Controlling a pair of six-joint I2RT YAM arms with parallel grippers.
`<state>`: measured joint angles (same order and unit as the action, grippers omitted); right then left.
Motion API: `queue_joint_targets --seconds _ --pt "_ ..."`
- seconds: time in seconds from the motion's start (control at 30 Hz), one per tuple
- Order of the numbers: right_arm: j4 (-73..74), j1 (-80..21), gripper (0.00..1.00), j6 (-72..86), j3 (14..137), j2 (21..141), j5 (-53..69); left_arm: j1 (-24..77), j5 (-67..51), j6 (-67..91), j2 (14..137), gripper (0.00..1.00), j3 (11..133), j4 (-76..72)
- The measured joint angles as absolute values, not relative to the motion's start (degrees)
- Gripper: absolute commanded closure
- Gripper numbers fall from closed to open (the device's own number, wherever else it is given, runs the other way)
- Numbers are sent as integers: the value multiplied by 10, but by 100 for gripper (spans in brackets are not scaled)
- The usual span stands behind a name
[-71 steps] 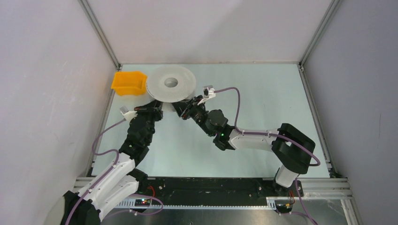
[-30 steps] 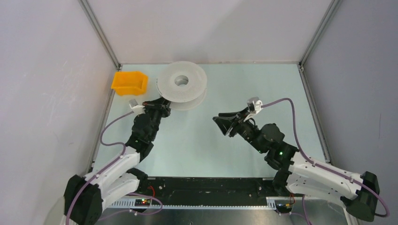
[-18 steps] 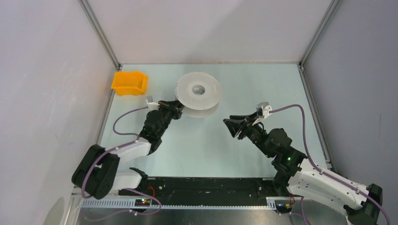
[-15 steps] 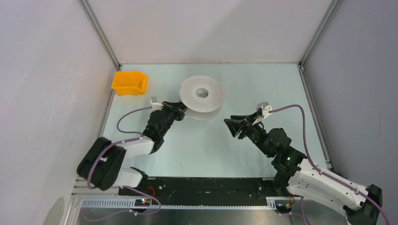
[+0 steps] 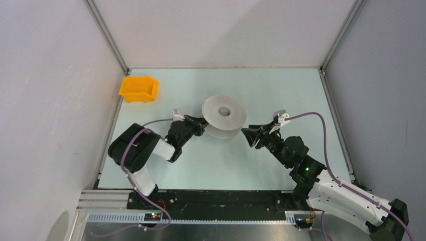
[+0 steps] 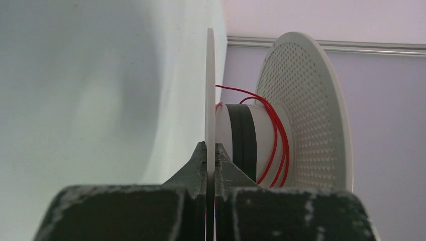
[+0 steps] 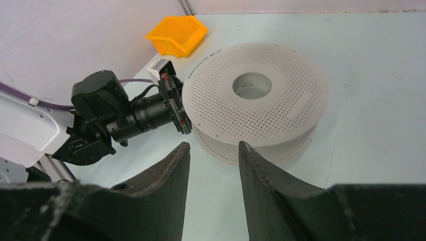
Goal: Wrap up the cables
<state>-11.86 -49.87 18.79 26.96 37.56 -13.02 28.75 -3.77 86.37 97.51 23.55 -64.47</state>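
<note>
The left gripper [image 6: 206, 151], clamped on the spool [image 5: 213, 107], should move it gently (right gripper [image 7: 213, 146] open-fingered) lest the cables [image 6: 279, 131] unwind.

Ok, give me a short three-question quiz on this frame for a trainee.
1. True or false: the right gripper is shut on the spool.
2. The wire around the spool's hub is: A red, B blue, C green.
3. What does the left gripper pinch?
Key: 1 false, it is open and apart from the spool; 2 A; 3 the rim of one spool flange.
</note>
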Motion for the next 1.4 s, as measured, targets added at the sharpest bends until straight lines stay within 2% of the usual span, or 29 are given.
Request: queue_joint_targets --seconds 0.27,0.47,0.8,1.13,1.4 --pt "-118 -492 55 188 270 384 -126 288 -51 859 1058 99 235 -681" --pt "-118 -486 55 188 268 385 -123 288 -53 847 1078 88 233 -696" --pt "-118 -480 55 189 262 386 -115 288 -64 839 1092 76 227 -723" --pt "-119 -474 55 190 258 382 -111 275 -69 828 1092 70 197 -733" --pt "-118 -470 55 199 251 382 -107 259 -73 818 1091 61 174 -735"
